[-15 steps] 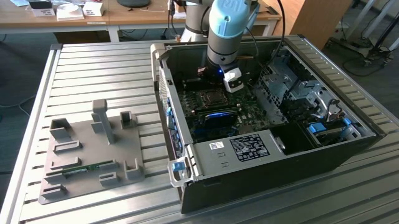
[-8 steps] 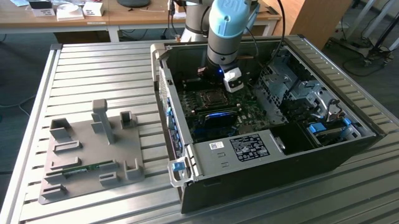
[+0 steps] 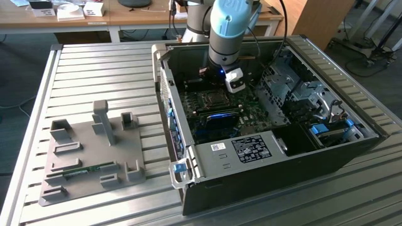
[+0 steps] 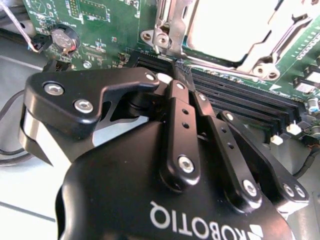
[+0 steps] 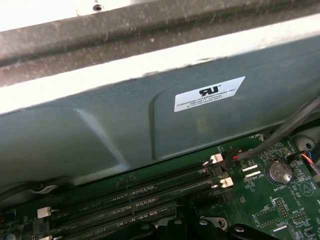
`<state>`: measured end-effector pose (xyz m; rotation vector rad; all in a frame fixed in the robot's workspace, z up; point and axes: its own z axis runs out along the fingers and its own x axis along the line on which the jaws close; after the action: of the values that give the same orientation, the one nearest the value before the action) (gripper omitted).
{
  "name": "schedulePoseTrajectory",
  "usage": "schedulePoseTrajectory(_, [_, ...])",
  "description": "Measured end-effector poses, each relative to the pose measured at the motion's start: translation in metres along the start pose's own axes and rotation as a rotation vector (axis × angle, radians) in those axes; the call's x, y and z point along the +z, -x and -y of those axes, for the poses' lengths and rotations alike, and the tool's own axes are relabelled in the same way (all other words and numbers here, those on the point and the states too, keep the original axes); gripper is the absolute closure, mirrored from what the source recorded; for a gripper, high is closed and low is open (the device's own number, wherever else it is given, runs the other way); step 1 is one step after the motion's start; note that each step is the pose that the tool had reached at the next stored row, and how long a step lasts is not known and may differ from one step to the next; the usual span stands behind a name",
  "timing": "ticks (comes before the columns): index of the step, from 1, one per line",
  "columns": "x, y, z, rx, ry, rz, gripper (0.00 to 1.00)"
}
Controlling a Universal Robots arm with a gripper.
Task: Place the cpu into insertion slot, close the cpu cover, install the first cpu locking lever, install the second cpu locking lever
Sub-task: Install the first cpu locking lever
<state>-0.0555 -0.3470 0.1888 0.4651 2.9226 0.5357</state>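
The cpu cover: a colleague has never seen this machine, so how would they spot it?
Find the open black computer case, then its green motherboard. The silvery square hinged metal cpu cover lies beside the long black memory slots, framing a pale square window.

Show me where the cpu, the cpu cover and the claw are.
cpu (image 4: 227, 27), second wrist view, on its bright metal top.
cpu cover (image 4: 172, 25), second wrist view, on the frame's side bar.
claw (image 4: 177, 75), second wrist view, at the fingertips.
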Motion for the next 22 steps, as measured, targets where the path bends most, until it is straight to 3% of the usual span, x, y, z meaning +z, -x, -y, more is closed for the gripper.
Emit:
schedulePoseTrajectory(12, [0.0005,-0.0004,-0.0011,0.004,-0.0116,0.0073,0.89])
schedulePoseTrajectory(22, [0.0014,-0.0006,-0.0009,0.004,-0.0122,0.0073,0.89])
